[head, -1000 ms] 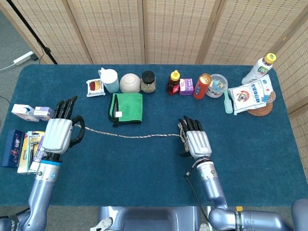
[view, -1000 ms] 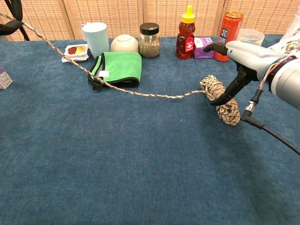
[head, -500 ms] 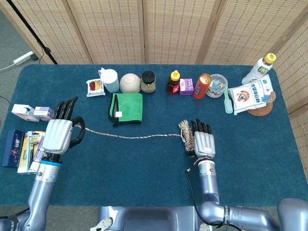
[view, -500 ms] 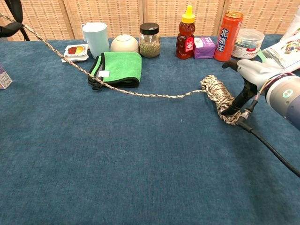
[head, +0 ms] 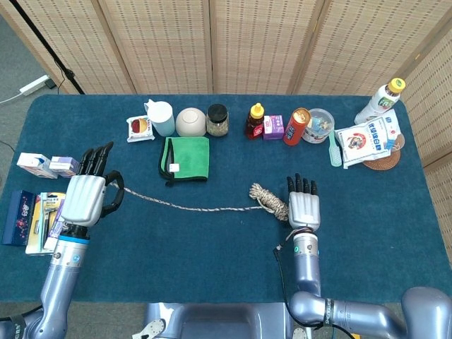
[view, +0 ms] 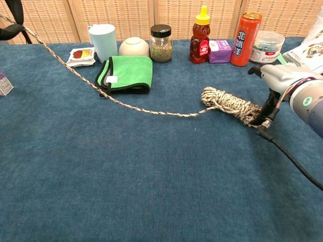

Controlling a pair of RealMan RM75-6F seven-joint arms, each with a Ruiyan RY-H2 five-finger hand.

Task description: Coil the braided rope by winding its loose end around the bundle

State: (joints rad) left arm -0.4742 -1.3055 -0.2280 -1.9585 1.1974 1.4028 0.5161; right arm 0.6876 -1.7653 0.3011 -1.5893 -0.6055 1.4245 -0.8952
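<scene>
Two hands on the blue table: the left hand pinches the braided rope's loose end, while the right hand touches one end of the bundle, which lies mid-table, tilted toward the green cloth.

left hand holds rope end | bundle touching right hand

We see both views evenly and brightly lit from above, with only faint, soft shadows under the rope bundle and the green cloth. Focus is sharp across the table; the chest view bows slightly at its edges. We find no glare or blur.
</scene>
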